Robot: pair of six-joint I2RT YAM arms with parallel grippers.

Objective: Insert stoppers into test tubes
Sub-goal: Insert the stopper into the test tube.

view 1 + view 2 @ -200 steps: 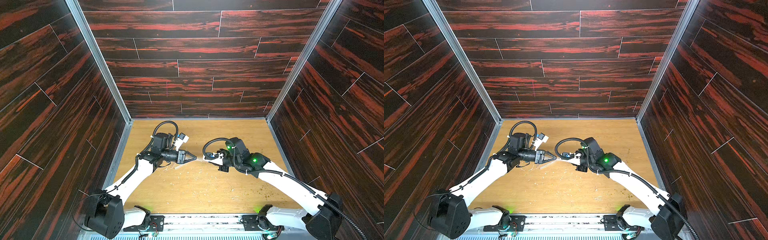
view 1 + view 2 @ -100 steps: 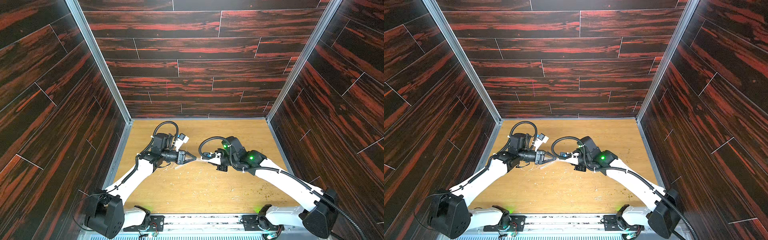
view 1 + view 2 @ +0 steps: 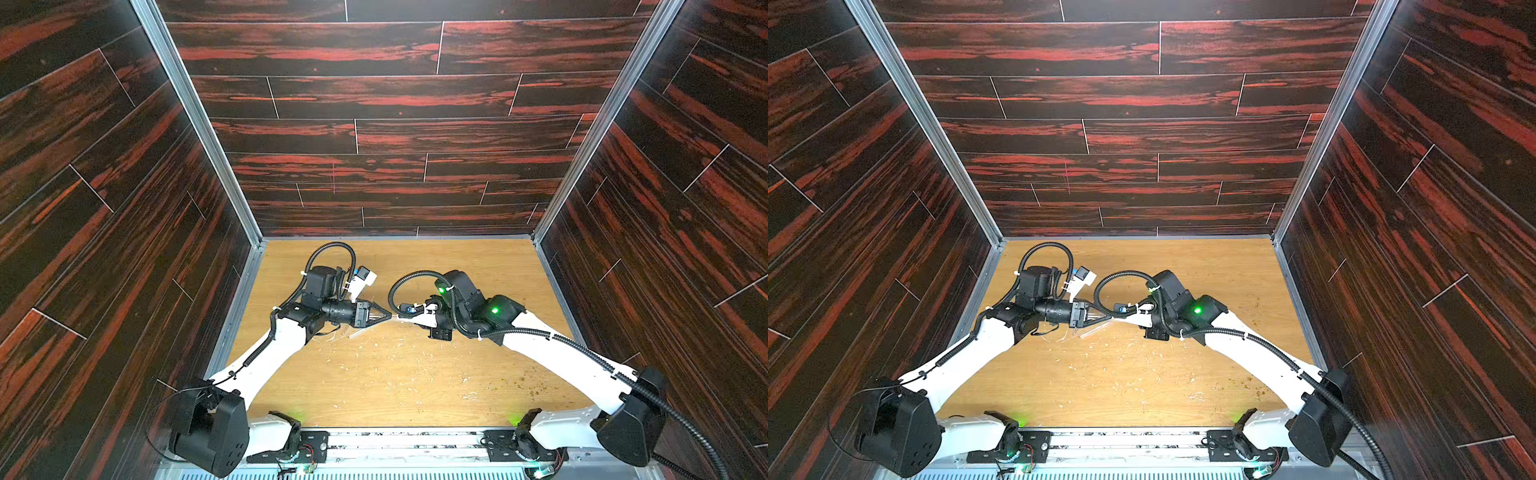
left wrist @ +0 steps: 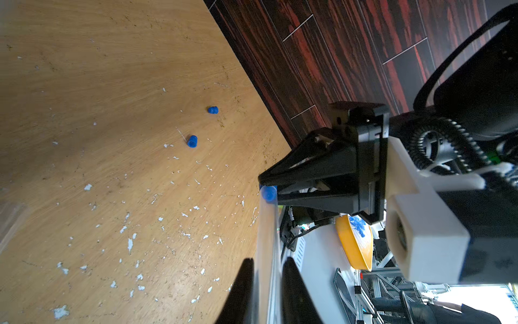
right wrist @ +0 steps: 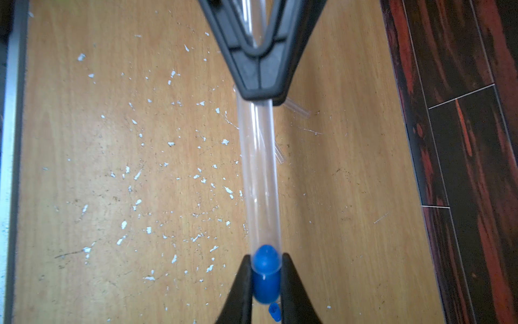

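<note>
Jaws of the right gripper (image 5: 266,283) are clamping a blue stopper (image 5: 265,266), one jaw on each side of it. The rounded nose of the stopper is sitting inside the open end of a clear tube (image 5: 259,174), and its back part is showing outside between the jaws. The tube is running straight from there to the left gripper (image 5: 259,95), whose jaws are gripping it further along. Both grippers are meeting tip to tip in both top views, holding this tube in the air over the table (image 3: 415,395). Under it, two more tubes (image 5: 298,110) are lying flat on the wood, partly hidden. Two other stoppers (image 4: 192,140) are lying loose on the table, near each other but not touching, not far from the wall (image 4: 322,56). White specks (image 5: 134,174) are lying scattered over the wood.
</note>
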